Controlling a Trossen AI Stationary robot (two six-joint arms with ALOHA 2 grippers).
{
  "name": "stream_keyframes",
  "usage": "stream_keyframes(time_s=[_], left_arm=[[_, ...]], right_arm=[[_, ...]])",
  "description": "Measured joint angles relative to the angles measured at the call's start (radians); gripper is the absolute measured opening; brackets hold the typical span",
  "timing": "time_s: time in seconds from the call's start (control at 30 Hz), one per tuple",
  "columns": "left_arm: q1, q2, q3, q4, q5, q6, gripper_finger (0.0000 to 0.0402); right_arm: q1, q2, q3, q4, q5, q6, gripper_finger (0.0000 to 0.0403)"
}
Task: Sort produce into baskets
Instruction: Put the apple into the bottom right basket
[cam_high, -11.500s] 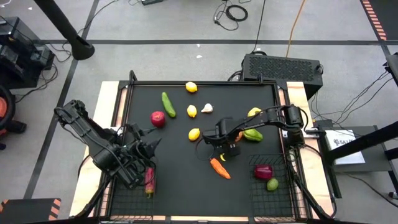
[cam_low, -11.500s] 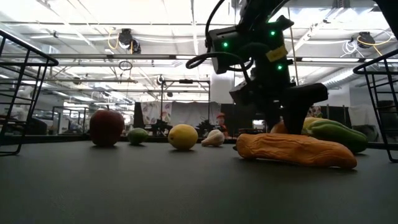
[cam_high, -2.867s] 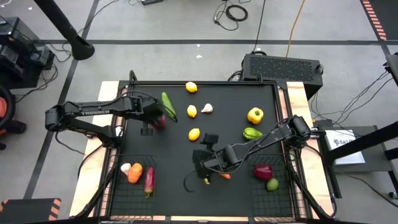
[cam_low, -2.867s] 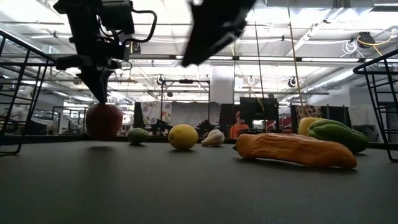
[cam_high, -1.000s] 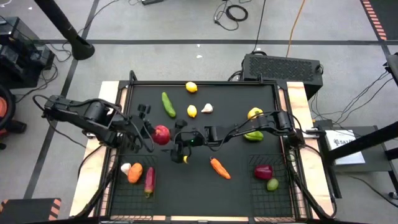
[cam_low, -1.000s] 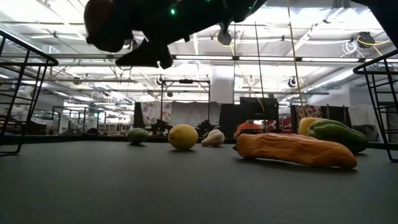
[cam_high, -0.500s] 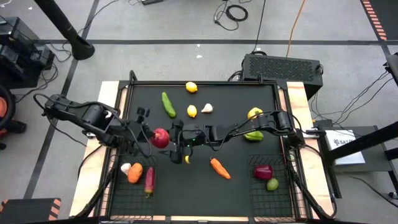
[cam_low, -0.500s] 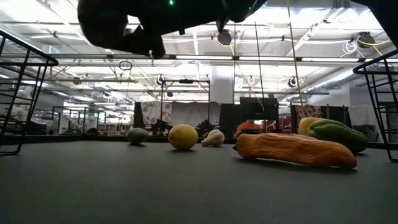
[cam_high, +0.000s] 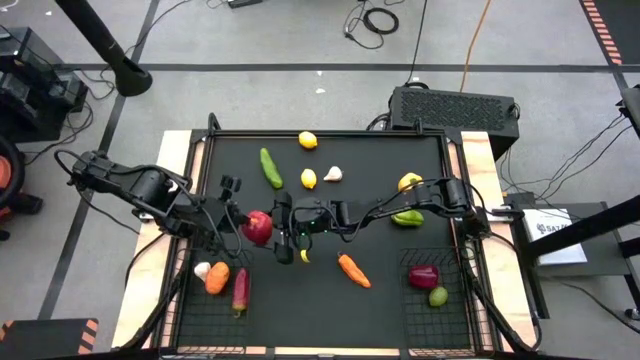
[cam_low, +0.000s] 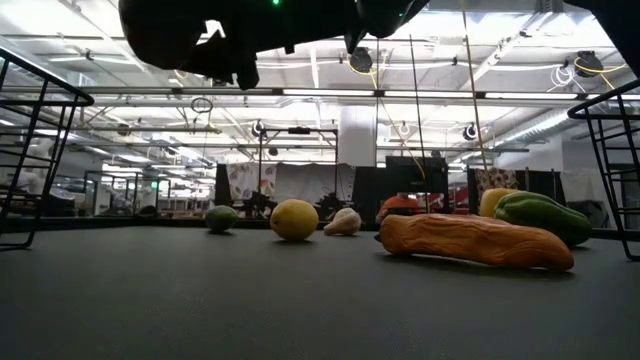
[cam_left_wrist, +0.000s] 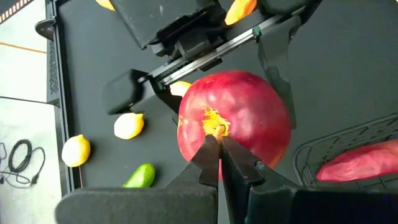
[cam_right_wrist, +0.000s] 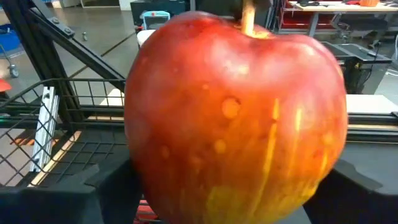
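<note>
A glossy red, yellow-streaked toy apple (cam_high: 258, 227) hangs by its stem, pinched in the left tool (cam_left_wrist: 219, 163); the right tool (cam_high: 281, 229) straddles it, fingers spread.

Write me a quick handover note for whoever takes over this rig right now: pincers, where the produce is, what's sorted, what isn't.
Left pincer: shut on the stem of the red apple, held above the table's left part.
Right pincer: open, fingers on either side of the same apple; looks like a handover between arms.
Done: left basket holds a garlic, a carrot and a reddish piece; right basket holds a dark red piece and a green one.
Left on the table: cucumber, three lemons (one), garlic, yellow pepper, green pepper, carrot.
</note>
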Motion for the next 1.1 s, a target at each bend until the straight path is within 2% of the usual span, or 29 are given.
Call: stream_keyframes(time_s=[0.17,0.6,0.83,0.93,1.1], left_arm=[[0.000,0.000,0.000,0.000,0.001,0.000,0.0004],[0.000,0.000,0.000,0.006,0.007,-0.005,0.0029],[0.000,0.000,0.000,0.010,0.007,-0.121,0.0033],[0.000,0.000,0.000,0.010,0.027,-0.161,0.0055],[0.000,0.000,0.000,0.011,0.022,-0.183,0.0135]], right_arm=[[0.000,0.000,0.000,-0.002,0.000,0.002,0.0319],[0.000,0.000,0.000,-0.002,0.003,0.003,0.0324],[0.000,0.000,0.000,-0.006,0.003,0.003,0.0324],[0.000,0.000,0.000,-0.011,0.003,0.003,0.0324],[0.000,0.000,0.000,-0.013,0.003,0.003,0.0324]])
